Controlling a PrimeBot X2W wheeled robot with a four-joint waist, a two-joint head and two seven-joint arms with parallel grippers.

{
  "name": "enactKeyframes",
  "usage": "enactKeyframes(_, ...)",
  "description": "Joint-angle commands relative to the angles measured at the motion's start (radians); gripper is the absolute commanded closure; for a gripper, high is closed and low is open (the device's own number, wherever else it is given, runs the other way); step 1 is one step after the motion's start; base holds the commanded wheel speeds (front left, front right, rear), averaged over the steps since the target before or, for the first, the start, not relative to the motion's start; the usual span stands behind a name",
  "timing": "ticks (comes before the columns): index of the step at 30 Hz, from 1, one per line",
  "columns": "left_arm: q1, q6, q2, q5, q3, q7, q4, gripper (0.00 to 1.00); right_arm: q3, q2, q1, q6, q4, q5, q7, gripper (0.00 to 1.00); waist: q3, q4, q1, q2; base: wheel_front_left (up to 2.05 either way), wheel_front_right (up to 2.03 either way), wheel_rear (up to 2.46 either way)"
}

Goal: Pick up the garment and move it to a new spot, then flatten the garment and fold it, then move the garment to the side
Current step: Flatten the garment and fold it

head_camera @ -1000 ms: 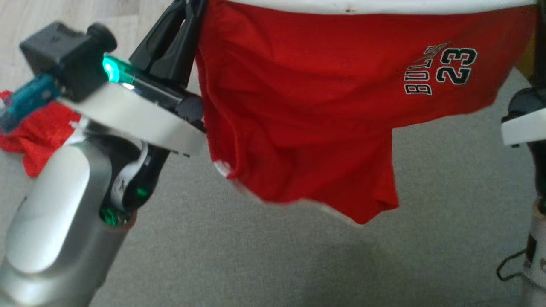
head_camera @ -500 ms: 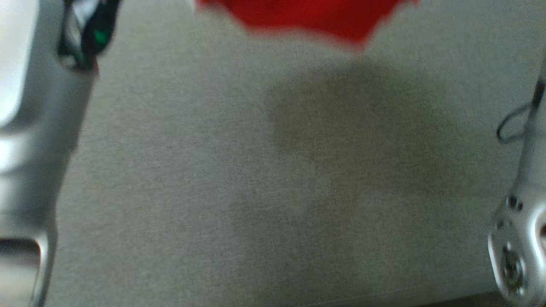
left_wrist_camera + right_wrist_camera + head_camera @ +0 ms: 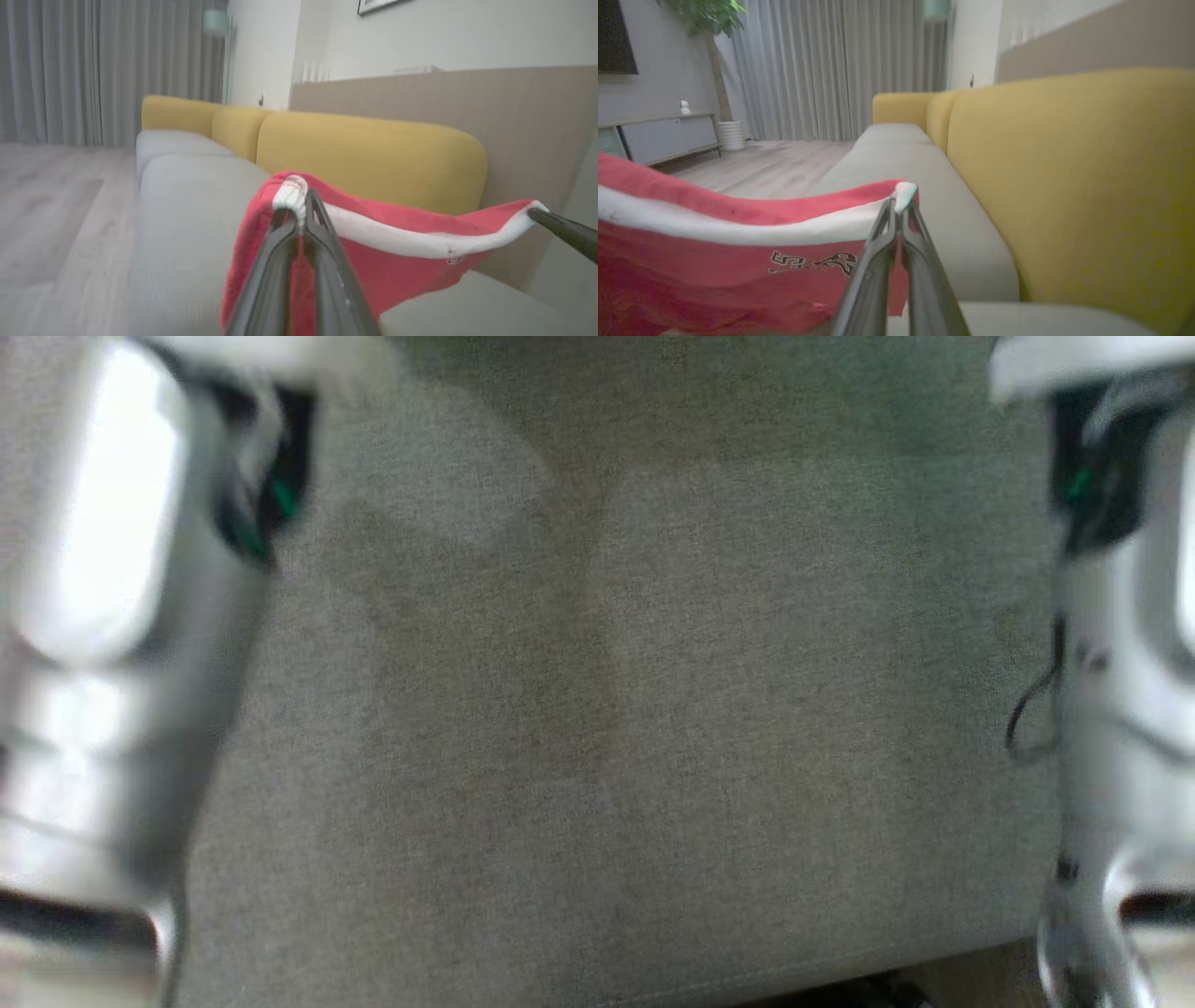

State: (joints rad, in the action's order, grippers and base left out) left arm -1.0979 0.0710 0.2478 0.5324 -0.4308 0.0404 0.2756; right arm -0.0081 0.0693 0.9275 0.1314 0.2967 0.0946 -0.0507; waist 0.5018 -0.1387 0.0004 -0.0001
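Your left fingers are pinching one end of the white waistband and your right fingers the other, so the red basketball shorts are hanging stretched between them above the grey sofa seat. You are likely mid-carry; next, be lowering both ends together so the cloth lands flat.

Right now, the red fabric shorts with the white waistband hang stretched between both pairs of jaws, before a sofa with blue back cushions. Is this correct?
No: the sofa's back cushions are yellow, not blue, as the left wrist view shows. The red fabric shorts do hang between both jaws.
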Motion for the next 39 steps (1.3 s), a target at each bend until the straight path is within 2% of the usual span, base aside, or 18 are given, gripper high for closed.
enactKeyframes(1, 0.064, 0.004, 0.03, 0.001, 0.001, 0.031, -0.029, 1.0, 0.02, -0.019, -0.061, -0.001, -0.026, 0.03, -0.023, 1.0, 0.011, 0.001, -0.0004, 0.0001, 0.0, 0.0, 0.0)
enactKeyframes(9, 0.373, 0.012, 0.027, 0.012, -0.064, 0.158, -0.089, 1.0, 0.016, -0.019, -0.325, -0.001, -0.093, 0.099, -0.074, 1.0, -0.051, 0.015, -0.0004, 0.0001, 0.0, 0.0, 0.0)
enactKeyframes(15, 0.572, -0.022, 0.024, 0.015, -0.108, 0.179, -0.188, 1.0, -0.012, -0.019, -0.507, -0.001, -0.199, 0.101, -0.047, 1.0, -0.154, 0.024, -0.0004, 0.0001, 0.0, 0.0, 0.0)
enactKeyframes(17, 0.676, -0.043, 0.026, 0.031, -0.126, 0.176, -0.233, 1.0, -0.039, -0.019, -0.614, -0.001, -0.256, 0.097, -0.026, 1.0, -0.225, 0.021, -0.0004, 0.0001, 0.0, 0.0, 0.0)
enactKeyframes(18, 0.676, -0.043, 0.026, 0.031, -0.126, 0.176, -0.233, 1.0, -0.039, -0.019, -0.614, -0.001, -0.256, 0.097, -0.026, 1.0, -0.225, 0.021, -0.0004, 0.0001, 0.0, 0.0, 0.0)
enactKeyframes(21, 0.813, -0.069, 0.036, 0.057, -0.157, 0.155, -0.299, 1.0, -0.075, -0.019, -0.781, -0.001, -0.346, 0.105, 0.019, 1.0, -0.307, 0.018, -0.0004, 0.0001, 0.0, 0.0, 0.0)
enactKeyframes(22, 0.813, -0.069, 0.036, 0.057, -0.157, 0.155, -0.299, 1.0, -0.075, -0.019, -0.781, -0.001, -0.346, 0.105, 0.019, 1.0, -0.307, 0.018, -0.0004, 0.0001, 0.0, 0.0, 0.0)
enactKeyframes(28, 0.99, -0.119, 0.056, 0.085, -0.192, 0.131, -0.416, 1.0, -0.118, -0.019, -1.005, -0.001, -0.503, 0.124, 0.101, 1.0, -0.364, 0.013, -0.0004, 0.0001, 0.0, 0.0, 0.0)
enactKeyframes(33, 1.041, -0.136, 0.041, 0.102, -0.228, 0.102, -0.447, 1.0, -0.162, -0.019, -1.042, -0.001, -0.574, 0.12, 0.134, 1.0, -0.35, 0.04, -0.0004, 0.0001, 0.0, 0.0, 0.0)
enactKeyframes(39, 1.001, -0.13, -0.024, 0.113, -0.265, 0.086, -0.398, 1.0, -0.165, -0.019, -0.903, -0.001, -0.534, 0.079, 0.189, 1.0, -0.293, 0.103, -0.0004, 0.0001, 0.0, 0.0, 0.0)
